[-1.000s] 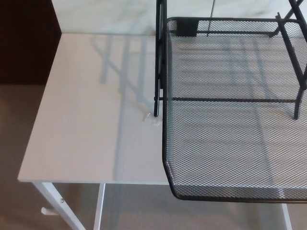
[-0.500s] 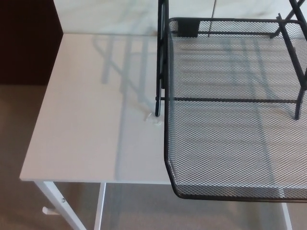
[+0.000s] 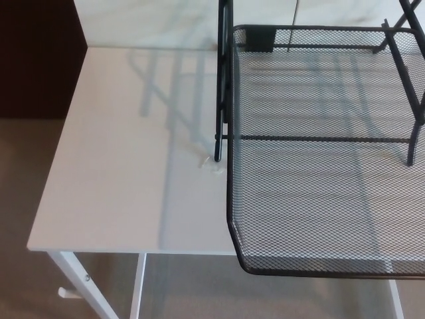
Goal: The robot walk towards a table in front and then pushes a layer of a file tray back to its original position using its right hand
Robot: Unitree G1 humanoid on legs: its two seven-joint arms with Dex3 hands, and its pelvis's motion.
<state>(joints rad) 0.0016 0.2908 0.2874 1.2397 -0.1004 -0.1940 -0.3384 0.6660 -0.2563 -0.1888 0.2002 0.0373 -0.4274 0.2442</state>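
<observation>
A black wire-mesh tray layer fills the right half of the head view. It is pulled out toward me, and its front rim overhangs the near edge of the white table. The black frame of the file tray stands upright at the layer's left side, with more frame bars at the right. Neither of my hands shows in this view.
The white table has metal legs at its near left corner. A dark panel stands at the far left, beyond the table. A pale marbled wall runs behind it. Brown floor lies to the left and below.
The whole picture has shifted very slightly since one second ago, so the camera moved. Nothing on the table has moved.
</observation>
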